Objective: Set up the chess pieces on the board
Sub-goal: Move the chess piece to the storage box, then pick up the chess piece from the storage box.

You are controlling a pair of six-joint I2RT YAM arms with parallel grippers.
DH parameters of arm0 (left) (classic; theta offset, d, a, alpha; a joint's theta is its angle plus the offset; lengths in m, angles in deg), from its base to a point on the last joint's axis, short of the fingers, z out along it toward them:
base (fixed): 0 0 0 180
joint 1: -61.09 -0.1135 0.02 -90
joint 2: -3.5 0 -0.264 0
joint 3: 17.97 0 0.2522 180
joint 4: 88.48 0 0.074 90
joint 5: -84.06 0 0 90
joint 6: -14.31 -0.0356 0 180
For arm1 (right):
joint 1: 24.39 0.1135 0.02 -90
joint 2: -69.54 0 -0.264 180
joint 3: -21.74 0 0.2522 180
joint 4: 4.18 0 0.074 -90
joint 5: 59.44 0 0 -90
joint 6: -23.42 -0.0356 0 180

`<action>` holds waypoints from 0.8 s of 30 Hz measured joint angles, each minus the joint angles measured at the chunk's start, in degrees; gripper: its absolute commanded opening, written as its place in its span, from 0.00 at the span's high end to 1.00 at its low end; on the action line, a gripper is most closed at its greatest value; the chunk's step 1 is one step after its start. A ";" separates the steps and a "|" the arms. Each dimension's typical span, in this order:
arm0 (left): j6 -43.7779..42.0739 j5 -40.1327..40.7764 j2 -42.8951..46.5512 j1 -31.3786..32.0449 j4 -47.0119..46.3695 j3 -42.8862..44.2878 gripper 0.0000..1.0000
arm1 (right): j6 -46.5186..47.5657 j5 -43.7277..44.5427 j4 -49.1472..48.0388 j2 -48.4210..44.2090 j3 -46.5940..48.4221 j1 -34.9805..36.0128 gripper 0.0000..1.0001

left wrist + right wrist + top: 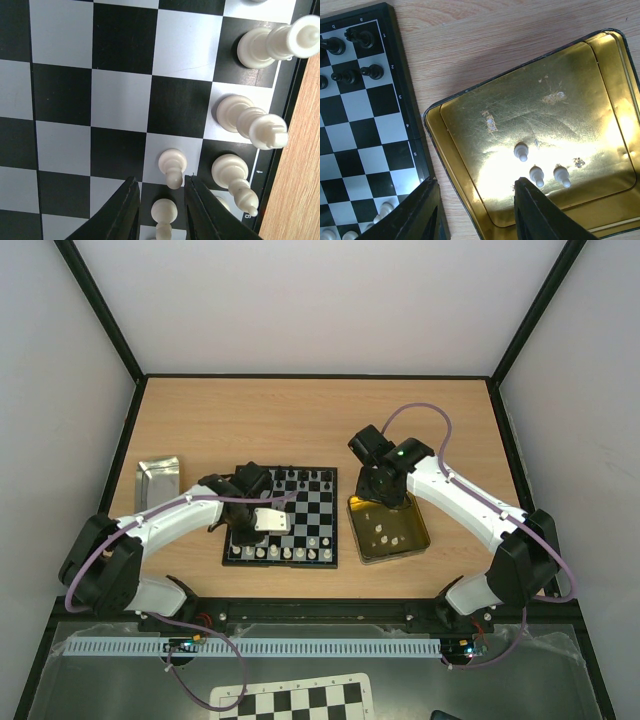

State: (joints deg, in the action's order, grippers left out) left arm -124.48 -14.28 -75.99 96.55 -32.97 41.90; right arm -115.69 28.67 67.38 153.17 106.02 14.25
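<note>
The board lies at the table's middle, black pieces on its far rows and white pieces along its near row. My left gripper hangs low over the board's near left part, open. A white pawn stands between its fingers with a gap on each side. A second pawn stands just past the tips, and taller white pieces line the edge row. My right gripper is open and empty over the gold tin, which holds three white pawns.
A silver tray sits at the left of the table. The gold tin lies right beside the board's right edge. A printed checkered sheet lies below the arm bases. Black-framed walls enclose the table.
</note>
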 measured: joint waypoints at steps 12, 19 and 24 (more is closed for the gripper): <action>0.46 0.04 1.95 0.00 1.40 1.57 0.75 | 0.04 0.00 -0.07 0.00 0.00 0.00 0.61; 1.07 0.31 2.73 0.00 2.10 1.99 0.76 | 0.07 0.00 -0.09 0.00 0.00 0.00 0.61; 3.08 1.29 3.23 0.00 2.29 3.50 0.76 | 0.09 0.04 -0.42 0.00 -0.04 0.00 0.61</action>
State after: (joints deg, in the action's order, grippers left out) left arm -121.40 -12.99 -72.75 96.55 -30.67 45.40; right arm -115.60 28.72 66.96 153.17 105.98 14.25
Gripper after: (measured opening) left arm 0.235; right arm 0.392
